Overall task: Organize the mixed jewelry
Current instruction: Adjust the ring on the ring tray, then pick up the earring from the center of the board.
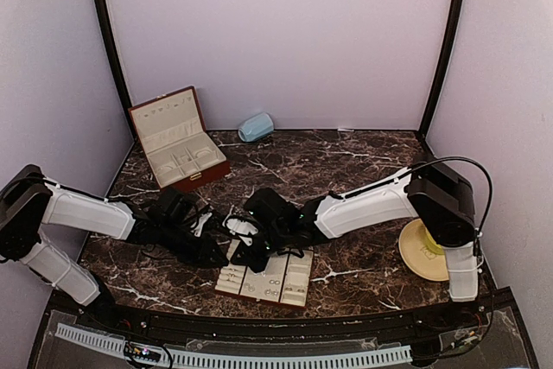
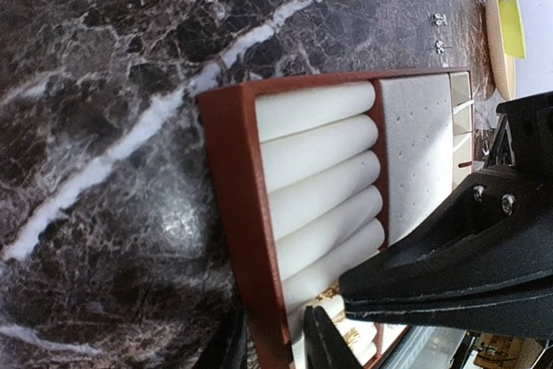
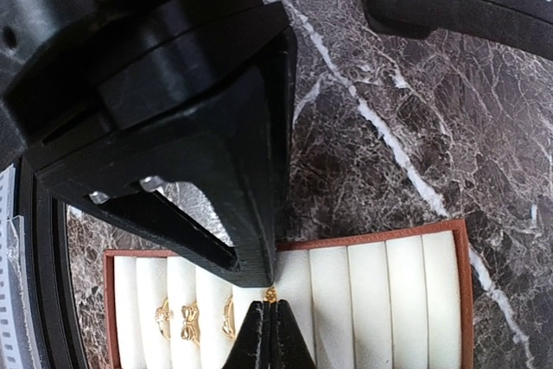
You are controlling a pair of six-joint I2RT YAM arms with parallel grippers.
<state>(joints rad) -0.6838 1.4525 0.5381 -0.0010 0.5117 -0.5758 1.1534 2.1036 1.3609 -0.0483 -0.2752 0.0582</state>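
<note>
My right gripper (image 3: 270,327) pinches a gold ring (image 3: 270,295) over the tray (image 3: 371,235) rolls; my left gripper (image 2: 278,343) clamps the tray's rim.

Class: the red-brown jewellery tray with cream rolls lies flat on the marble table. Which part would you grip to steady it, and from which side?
Grip the red-brown tray by its thin upright rim wall, coming from above, one finger inside and one outside. It lies flat, so probably only the rim offers a hold; the cream rolls are rounded.
</note>
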